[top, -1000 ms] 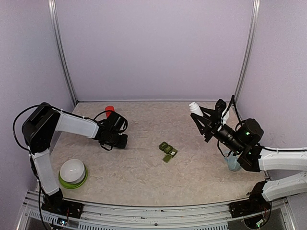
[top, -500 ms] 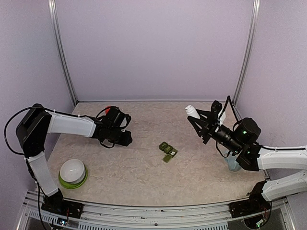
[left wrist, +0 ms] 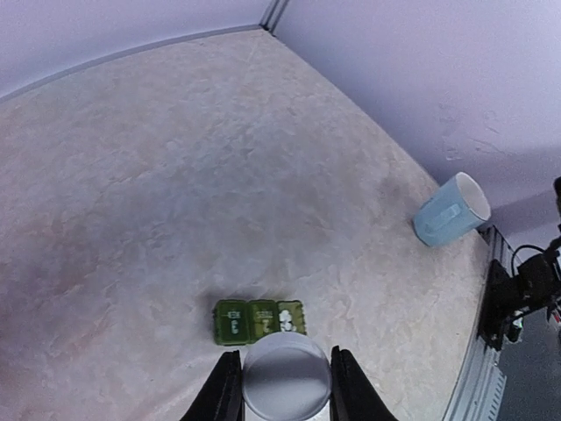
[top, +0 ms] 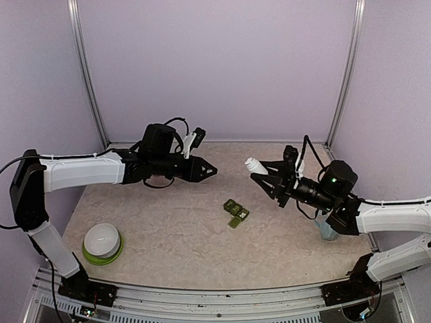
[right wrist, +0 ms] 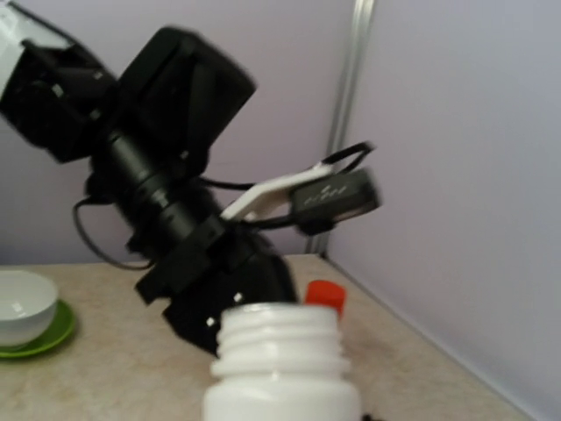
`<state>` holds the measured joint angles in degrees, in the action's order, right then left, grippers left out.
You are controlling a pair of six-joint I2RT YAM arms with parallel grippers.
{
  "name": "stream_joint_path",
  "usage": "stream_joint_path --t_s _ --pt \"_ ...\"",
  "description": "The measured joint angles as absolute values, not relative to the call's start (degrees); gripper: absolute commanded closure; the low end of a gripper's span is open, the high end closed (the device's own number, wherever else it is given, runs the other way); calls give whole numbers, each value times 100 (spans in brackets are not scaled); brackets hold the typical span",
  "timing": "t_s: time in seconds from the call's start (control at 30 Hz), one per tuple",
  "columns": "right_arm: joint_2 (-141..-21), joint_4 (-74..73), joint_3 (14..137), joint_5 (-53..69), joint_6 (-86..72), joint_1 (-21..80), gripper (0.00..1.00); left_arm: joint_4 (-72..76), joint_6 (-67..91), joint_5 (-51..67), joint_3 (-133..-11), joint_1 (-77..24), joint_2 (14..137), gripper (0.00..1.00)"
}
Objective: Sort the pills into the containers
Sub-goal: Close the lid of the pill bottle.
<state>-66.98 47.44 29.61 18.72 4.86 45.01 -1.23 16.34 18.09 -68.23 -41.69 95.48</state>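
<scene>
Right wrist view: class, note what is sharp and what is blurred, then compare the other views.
Right wrist view: the white bottle up close is fairly crisp, the left arm behind it smeared. Left wrist view: the wide lens bows the table edge; the white cap nearest the lens is soft, the containers clear. Top external view: even light, faint shadows, sharp throughout.

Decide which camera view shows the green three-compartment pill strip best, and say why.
The left wrist view: the strip lies just ahead, all three compartments distinct, white pills in one end compartment. The top external view shows it small, contents unclear. The right wrist view does not show it.
</scene>
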Motion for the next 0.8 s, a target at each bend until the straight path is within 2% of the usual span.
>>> stream_joint_path --t_s 0.4,0.8 --pt "-6869 4574 3050 2198 489 4611 89 1020 2316 3395 -6820 -4372 9539 70" --pt "-6978 4521 3157 2189 491 4613 89 1688 2864 3896 -6820 -4488 9539 69"
